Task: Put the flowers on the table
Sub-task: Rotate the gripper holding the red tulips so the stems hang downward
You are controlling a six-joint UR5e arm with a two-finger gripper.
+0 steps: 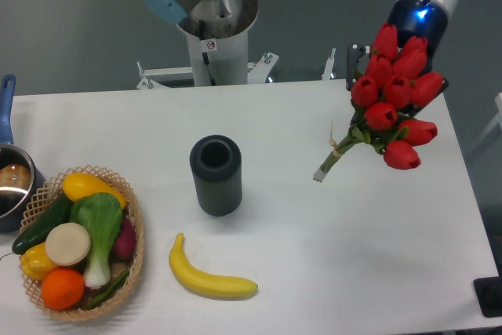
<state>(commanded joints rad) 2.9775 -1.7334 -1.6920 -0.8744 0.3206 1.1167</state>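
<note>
The flowers point(396, 96), a bunch of red tulip buds on green stems tied with pale string, hang tilted over the right part of the white table point(314, 256). The buds are up and to the right. The cut stem ends point(322, 173) point down-left, well above the tabletop. My gripper point(378, 64) comes down from the top right and is shut on the flowers near the buds. The buds hide most of its fingers; one dark finger point(354, 62) shows at their left.
A dark ribbed cylindrical vase point(215, 174) stands mid-table. A banana point(210, 278) lies in front of it. A wicker basket point(133, 233) of vegetables and fruit sits at the front left, with a pot point(11, 182) beside it. The robot base point(216, 29) is at the back.
</note>
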